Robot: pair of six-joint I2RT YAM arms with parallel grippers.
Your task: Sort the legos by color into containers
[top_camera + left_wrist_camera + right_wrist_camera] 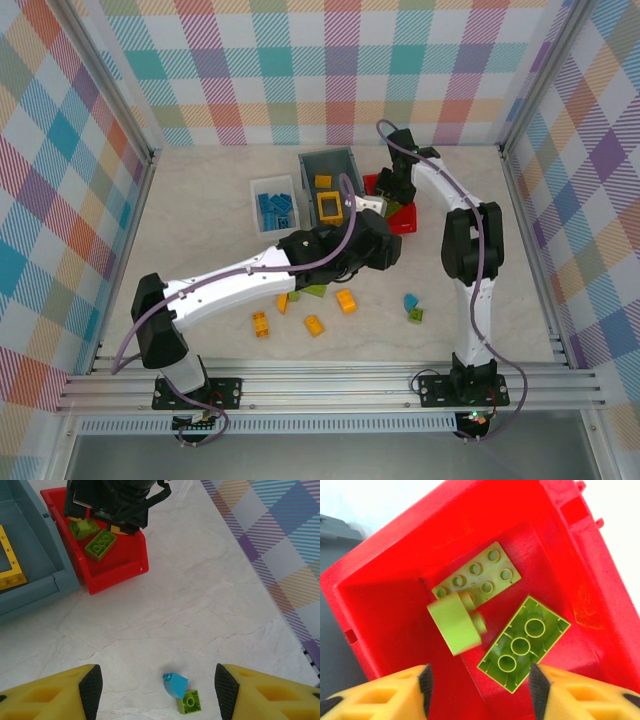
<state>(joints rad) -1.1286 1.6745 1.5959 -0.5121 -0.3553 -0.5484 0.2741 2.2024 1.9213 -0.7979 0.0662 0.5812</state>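
Note:
My right gripper (480, 690) hangs open over the red bin (385, 605), nothing between its fingers. Below it lie a green studded plate (477, 575), an upturned green brick (525, 642) and a small blurred green brick (455, 622). My left gripper (156, 690) is open above the table, over a blue curved brick (176, 685) touching a small green brick (189, 701). From above, the left gripper (385, 240) sits beside the red bin (405, 220) and the right gripper (393, 188) over it. The grey bin (306, 170) holds a yellow frame (329, 207).
A white tray (256, 190) left of the grey bin holds blue bricks (277, 208). Loose yellow-orange bricks (314, 325) and a green one (310, 291) lie under and in front of the left arm. Metal posts and checked walls ring the table.

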